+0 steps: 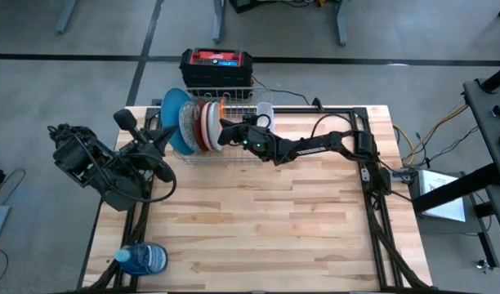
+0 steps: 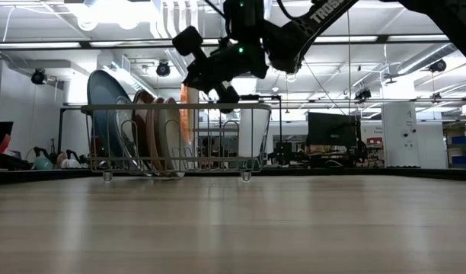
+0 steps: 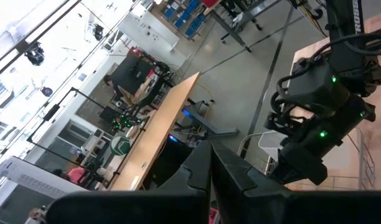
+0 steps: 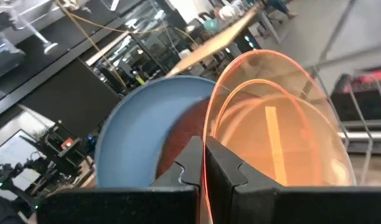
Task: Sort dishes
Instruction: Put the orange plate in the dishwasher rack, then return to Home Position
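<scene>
A wire dish rack [image 1: 225, 155] stands at the table's far edge. On edge in it stand a large blue plate [image 1: 173, 108], a patterned plate [image 1: 187, 124], pink dishes [image 1: 201, 122] and a translucent orange bowl [image 4: 271, 124]. My right gripper [image 4: 203, 152] reaches in level from the table's right and is shut on the orange bowl [image 1: 214, 122]. Left of the rack, my left gripper [image 3: 210, 149] is raised above the table, shut and holding nothing. My right gripper pinches the orange bowl's rim [image 4: 206, 134] between its two fingers, the thin edge running up out of the gap between them. The fingers come level from the table's right side. The bowl stands on edge next to the pink dishes, its lower part [image 2: 189, 144] down inside the rack.
A white cup [image 1: 265, 113] sits in the rack's right end. A blue water bottle [image 1: 144, 259] lies at the table's near left corner. A red-and-black box [image 1: 217, 60] stands on the floor behind the rack. Bare wood fills the middle and near part of the table [image 1: 266, 220].
</scene>
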Controlling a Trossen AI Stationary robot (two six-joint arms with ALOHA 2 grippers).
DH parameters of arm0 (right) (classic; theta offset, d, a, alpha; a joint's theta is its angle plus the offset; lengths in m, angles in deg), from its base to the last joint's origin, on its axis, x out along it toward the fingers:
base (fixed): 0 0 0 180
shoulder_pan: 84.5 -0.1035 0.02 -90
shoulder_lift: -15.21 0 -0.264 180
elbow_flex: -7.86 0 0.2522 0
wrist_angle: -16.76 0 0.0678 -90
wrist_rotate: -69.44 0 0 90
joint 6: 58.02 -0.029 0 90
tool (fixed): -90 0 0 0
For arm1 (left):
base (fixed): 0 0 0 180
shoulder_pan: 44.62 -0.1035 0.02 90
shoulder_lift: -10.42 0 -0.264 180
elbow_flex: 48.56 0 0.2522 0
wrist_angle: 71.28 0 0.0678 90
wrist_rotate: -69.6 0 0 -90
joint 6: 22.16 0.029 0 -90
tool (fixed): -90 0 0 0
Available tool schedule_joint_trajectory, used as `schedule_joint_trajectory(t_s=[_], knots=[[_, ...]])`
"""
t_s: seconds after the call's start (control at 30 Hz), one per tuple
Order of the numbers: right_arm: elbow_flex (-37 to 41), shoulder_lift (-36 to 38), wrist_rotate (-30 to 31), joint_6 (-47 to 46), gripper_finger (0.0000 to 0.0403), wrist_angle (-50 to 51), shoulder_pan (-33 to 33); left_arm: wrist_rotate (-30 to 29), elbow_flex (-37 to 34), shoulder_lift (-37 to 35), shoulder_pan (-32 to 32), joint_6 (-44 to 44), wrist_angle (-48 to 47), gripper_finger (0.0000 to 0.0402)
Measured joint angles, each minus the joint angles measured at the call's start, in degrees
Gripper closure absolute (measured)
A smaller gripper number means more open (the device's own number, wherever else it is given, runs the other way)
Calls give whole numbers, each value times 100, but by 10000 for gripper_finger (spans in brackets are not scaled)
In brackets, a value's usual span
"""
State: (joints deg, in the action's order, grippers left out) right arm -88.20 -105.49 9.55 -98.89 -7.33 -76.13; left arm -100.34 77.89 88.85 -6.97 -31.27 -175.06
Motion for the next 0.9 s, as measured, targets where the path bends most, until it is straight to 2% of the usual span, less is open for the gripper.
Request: schedule_joint_trajectory(t_s=[0.3,0.7,0.9], knots=[[2,-386,2,-407,403,-3,-1,0,0,2,0,-45,0,401],[2,-477,2,-190,402,-8,-12,0,0,0,0,-47,0,401],[2,-477,0,103,374,-40,-27,0,0,2,2,-93,2,401]])
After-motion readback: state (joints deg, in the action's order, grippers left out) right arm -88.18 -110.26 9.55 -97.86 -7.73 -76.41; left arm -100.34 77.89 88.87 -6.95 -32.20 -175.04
